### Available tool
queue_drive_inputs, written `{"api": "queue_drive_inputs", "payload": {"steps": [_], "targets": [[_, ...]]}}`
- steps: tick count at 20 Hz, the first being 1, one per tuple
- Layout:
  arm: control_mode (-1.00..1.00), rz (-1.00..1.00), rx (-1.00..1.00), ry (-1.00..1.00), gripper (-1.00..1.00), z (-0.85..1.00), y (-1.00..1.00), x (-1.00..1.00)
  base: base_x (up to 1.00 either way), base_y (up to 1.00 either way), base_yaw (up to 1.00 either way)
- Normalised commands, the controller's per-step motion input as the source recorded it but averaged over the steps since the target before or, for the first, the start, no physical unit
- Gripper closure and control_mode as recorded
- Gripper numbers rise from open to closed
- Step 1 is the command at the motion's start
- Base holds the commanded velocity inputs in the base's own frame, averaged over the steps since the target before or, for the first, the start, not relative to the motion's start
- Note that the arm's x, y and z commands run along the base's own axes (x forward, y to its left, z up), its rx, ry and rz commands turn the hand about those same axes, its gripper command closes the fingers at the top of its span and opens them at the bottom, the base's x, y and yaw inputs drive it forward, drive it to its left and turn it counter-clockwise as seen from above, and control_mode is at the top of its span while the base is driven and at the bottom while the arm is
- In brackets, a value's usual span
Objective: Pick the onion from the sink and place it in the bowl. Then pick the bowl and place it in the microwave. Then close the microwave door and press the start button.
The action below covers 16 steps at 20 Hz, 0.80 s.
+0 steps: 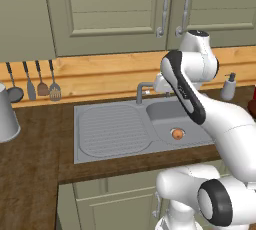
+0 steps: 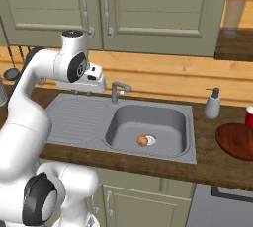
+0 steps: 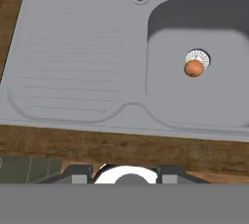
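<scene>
While the onion (image 3: pixel 194 67) sits by the drain in the sink (image 3: pixel 73 72), the gripper (image 2: pixel 89 84) hovers high, empty (opening unclear); it looks light, round, roll-prone, so pinch its middle.

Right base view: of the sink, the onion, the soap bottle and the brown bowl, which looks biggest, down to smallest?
1. Sink, by far the widest.
2. Bowl, though the picture's edge cuts it off.
3. Soap bottle.
4. Onion, a small ball in the basin.
The bottle stands farther back, so its size is less sure.
</scene>
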Motion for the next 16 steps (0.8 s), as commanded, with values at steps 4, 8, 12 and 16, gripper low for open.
{"api": "queue_drive_inputs", "payload": {"steps": [4, 8, 12, 16], "targets": [[-1.0, 0.0, 0.01, -0.03, -1.0, -0.01, -0.12, -0.25, 0.0, 0.0, 0.0], [-1.0, 0.0, 0.0, -0.03, -1.0, -0.22, -0.48, -0.83, 0.0, 0.0, 0.0], [-1.0, 0.0, -0.02, 0.08, -1.0, -0.59, -0.6, -0.31, 0.0, 0.0, 0.0], [-1.0, 0.0, -0.02, 0.13, -1.0, -0.62, -0.6, 0.09, 0.0, 0.0, 0.0]]}}
